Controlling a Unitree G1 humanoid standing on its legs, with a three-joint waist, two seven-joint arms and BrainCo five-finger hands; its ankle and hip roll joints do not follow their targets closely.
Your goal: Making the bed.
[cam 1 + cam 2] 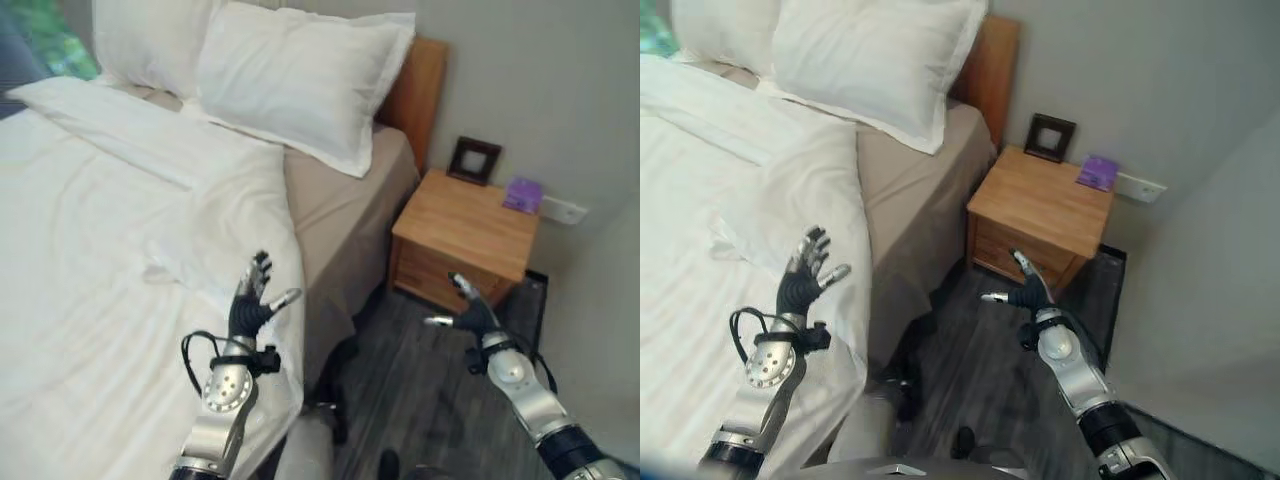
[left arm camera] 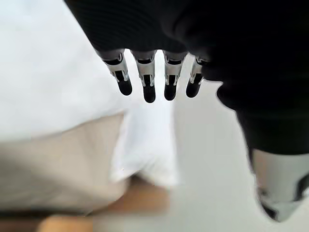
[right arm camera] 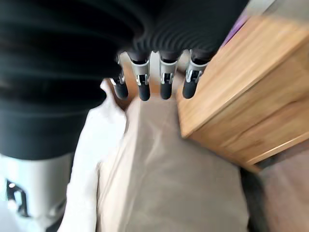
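Bed part-made: white duvet (image 1: 120, 230) lies rumpled, tan sheet (image 1: 335, 195) bare along the bed's right edge beneath the pillows (image 1: 290, 75).
My left hand (image 1: 250, 300) hovers over the duvet's edge, my right hand (image 1: 465, 310) near the nightstand (image 1: 470, 225); both spread wide, holding nothing.

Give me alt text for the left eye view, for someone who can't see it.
Both robot hands hang open and empty beside a bed: the left hand over the edge of the rumpled white duvet, the right hand over the dark floor before a wooden nightstand. Two white pillows lean on the headboard.
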